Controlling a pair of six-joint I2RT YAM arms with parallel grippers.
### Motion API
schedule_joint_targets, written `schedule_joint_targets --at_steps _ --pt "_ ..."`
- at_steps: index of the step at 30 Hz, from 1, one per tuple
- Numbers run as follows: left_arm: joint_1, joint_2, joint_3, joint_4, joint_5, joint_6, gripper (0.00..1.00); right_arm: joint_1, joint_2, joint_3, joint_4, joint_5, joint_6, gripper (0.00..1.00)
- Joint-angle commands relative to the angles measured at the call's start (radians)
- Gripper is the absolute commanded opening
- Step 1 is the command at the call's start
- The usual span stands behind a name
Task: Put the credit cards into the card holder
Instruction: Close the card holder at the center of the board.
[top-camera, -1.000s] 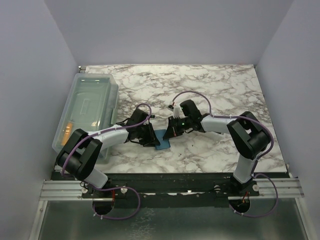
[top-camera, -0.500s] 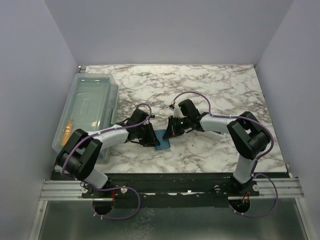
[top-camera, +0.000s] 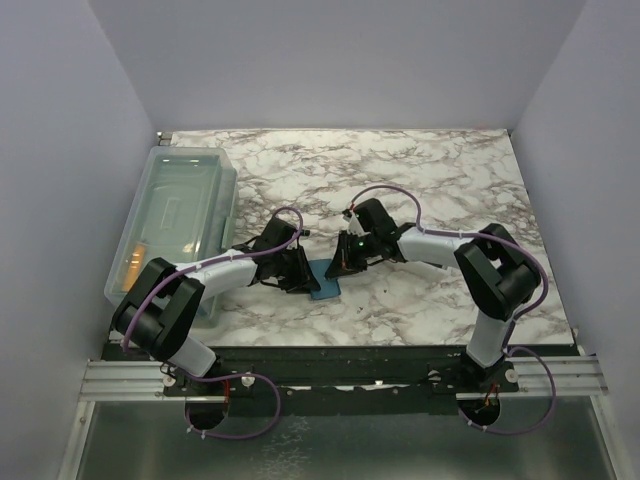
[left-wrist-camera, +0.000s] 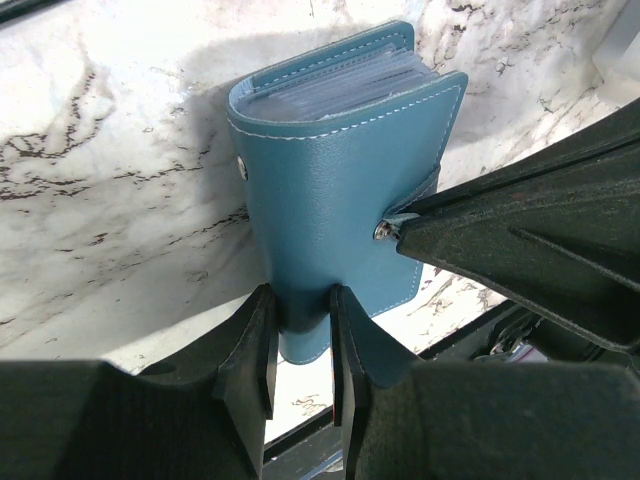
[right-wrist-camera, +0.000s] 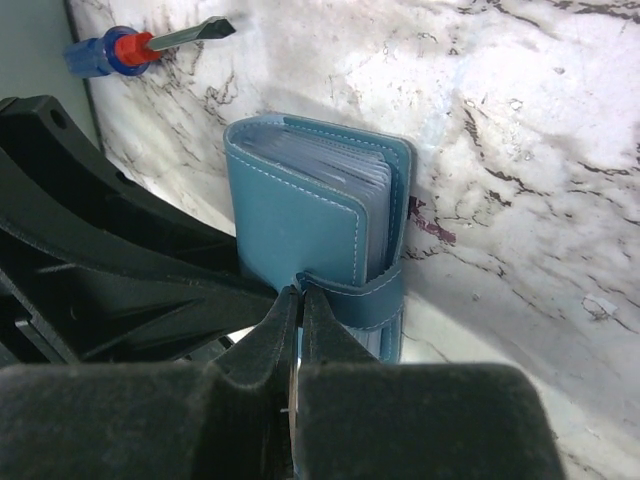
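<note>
Right now, by my reading, the step in hand is unfastening the holder. Along the surface's left edge sits a clear bin (top-camera: 228, 200) with something orange inside. That is likely the credit cards (top-camera: 133, 265), though I cannot tell for sure. Near the middle of the front edge, the left fingers (top-camera: 303, 280) are clamped on one end of the card holder (left-wrist-camera: 340, 170). It lies closed on the surface between the two arms. From the right, the right fingers (right-wrist-camera: 298, 320) are shut tight, pinching its snap tab (right-wrist-camera: 350, 300). Next, I'd say, the tab needs pulling off its stud while the left side holds firm, so the covers can fold open for the cards.
</note>
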Motion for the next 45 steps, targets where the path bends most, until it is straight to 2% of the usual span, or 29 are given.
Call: schedule_joint_targets --at_steps 1,19,30,45 --pt "-0.015 -0.006 -0.009 0.041 -0.042 0.011 0.25 0.055 0.086 -0.011 -0.203 0.254 -0.012 0.00" --pt "-0.014 -0.014 -0.009 0.041 -0.042 0.005 0.25 0.187 0.161 0.111 -0.378 0.551 0.025 0.00" --pt "-0.014 -0.024 -0.018 0.041 -0.045 0.006 0.25 0.262 0.242 0.108 -0.408 0.703 0.036 0.00" --pt "-0.014 -0.031 -0.027 0.054 -0.038 -0.008 0.25 0.343 0.313 0.060 -0.339 0.732 0.055 0.00"
